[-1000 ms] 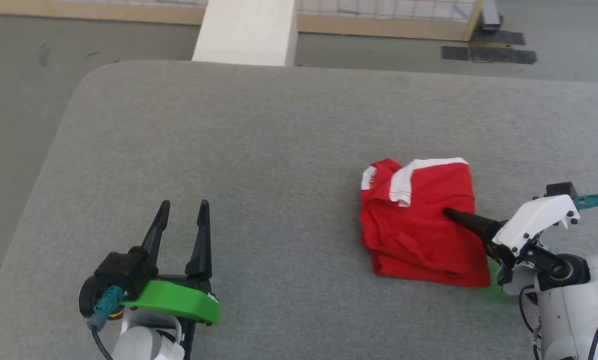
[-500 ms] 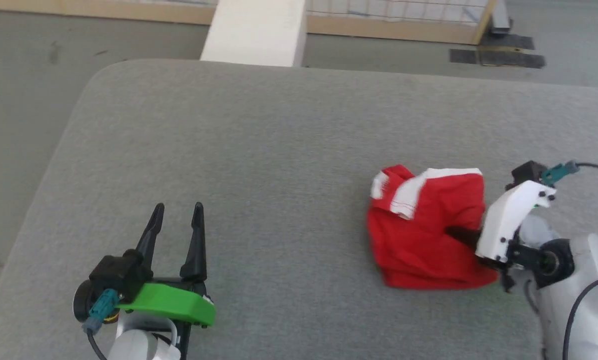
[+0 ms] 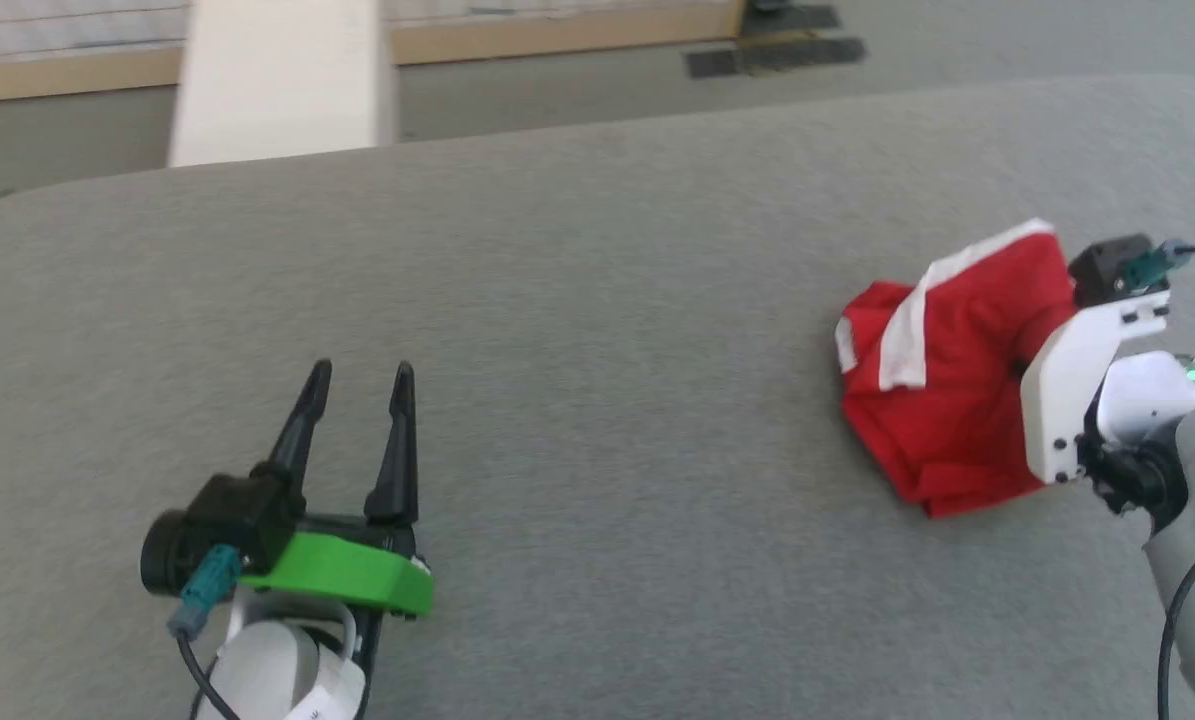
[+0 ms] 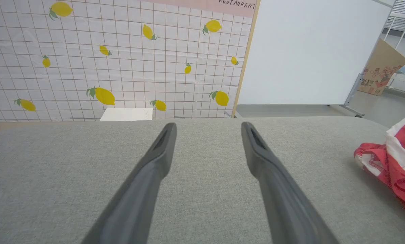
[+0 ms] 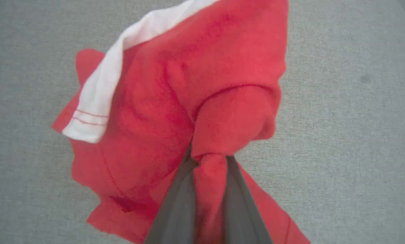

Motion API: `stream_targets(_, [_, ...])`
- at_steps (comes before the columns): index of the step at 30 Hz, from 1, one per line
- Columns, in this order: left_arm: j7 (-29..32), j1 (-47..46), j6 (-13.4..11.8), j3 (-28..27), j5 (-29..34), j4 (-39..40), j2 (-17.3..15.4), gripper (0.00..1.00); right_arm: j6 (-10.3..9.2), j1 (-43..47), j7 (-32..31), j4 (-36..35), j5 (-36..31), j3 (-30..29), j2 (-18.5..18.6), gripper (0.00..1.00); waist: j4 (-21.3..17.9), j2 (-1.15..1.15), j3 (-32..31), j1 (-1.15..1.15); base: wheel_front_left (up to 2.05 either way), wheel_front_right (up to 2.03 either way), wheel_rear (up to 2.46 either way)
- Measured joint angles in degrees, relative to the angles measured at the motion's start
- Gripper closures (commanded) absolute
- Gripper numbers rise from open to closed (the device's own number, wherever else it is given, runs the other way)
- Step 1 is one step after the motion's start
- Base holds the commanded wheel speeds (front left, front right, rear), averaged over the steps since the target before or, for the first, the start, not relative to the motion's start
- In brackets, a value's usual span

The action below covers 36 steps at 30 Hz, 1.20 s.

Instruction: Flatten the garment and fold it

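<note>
nearest, at the lower left of the head view, the left gripper (image 3: 362,368) hovers over bare grey cloth, its two dark fingers spread well apart with nothing between them; the left wrist view shows the same gap (image 4: 208,125). at the lower right the right gripper (image 5: 209,157) is pinched tight on a bunched fold of the garment (image 5: 148,112), red fabric squeezed between the two finger tips and bulging out above them. in the head view its fingers are hidden behind the white wrist housing (image 3: 1082,390), which sits against the cloth's right side. the garment (image 3: 957,400) lies crumpled in a loose heap near the right edge of the grey padded table (image 3: 597,250), partly gathered toward the grip, with a white stripe (image 3: 902,340) running across its upper left. beyond the far edge of the table stands a white block (image 3: 277,80), and behind it a wall panel (image 4: 104,51) of grid paper printed with lemons, a white board (image 4: 307,51) and a cardboard box (image 4: 382,71).
</note>
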<state>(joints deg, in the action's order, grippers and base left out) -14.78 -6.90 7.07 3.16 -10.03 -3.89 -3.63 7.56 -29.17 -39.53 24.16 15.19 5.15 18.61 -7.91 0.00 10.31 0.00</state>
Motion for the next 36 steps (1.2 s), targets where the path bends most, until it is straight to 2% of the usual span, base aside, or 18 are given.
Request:
stream_targets(7, [0.01, -2.92, 0.0, 1.07, 0.47, 2.26, -2.76, 0.0, 0.0, -5.02, 6.56, 5.15, -6.2, 0.23, 1.81, 1.0, -6.33, 0.0, 3.96, 0.0, 0.0, 0.0, 0.0])
stream_targets(14, [0.0, -4.41, 0.0, 0.21, 1.48, 4.22, -6.01, 0.0, 0.01, -11.35, 12.87, 10.88, -13.72, -4.22, 1.48, 1.0, -10.27, 0.0, 10.28, 0.01, 0.0, 0.0, 0.0])
stream_targets(22, [0.13, -6.47, 0.0, 0.51, 1.83, 5.56, -8.78, 0.0, 0.01, -16.7, 18.57, 16.57, -23.99, -15.43, 0.82, 1.0, -12.96, 0.0, 17.38, 0.01, 0.0, 0.0, 0.0])
stream_targets(29, [0.34, -7.18, -0.02, 0.59, 1.81, 6.65, -9.24, 0.0, 0.02, -18.42, 23.53, 19.47, -29.51, -24.09, 0.26, 1.0, -12.25, 0.0, 20.73, 0.01, 0.0, 0.0, 0.0])
stream_targets(30, [0.34, -7.16, -0.05, 0.6, 1.8, 6.6, -9.23, 0.0, 0.02, -18.61, 23.98, 19.76, -30.25, -24.9, 0.18, 0.95, -11.94, 0.0, 20.77, 0.01, 0.0, 0.0, 0.0])
stream_targets(32, [0.33, -7.12, -0.09, 0.59, 1.75, 6.28, -9.17, 0.0, 0.03, -18.7, 24.88, 20.23, -31.94, -25.92, -0.07, 0.05, -11.46, 0.0, 20.47, 0.01, 0.0, 0.0, 0.0])
stream_targets(33, [0.33, -7.09, -0.11, 0.58, 1.6, 6.03, -9.04, 0.0, 0.03, -18.71, 25.13, 20.48, -32.44, -26.82, -0.31, 0.0, -11.24, 0.0, 20.1, 0.01, 0.0, 0.0, 0.0])
stream_targets(36, [0.32, -6.91, -0.16, 0.71, 1.25, 4.82, -8.24, 0.0, 0.03, -18.67, 26.39, 20.82, -33.07, -29.1, -0.4, 0.0, -10.57, 0.0, 18.54, 0.01, 0.0, 0.0, 0.0])
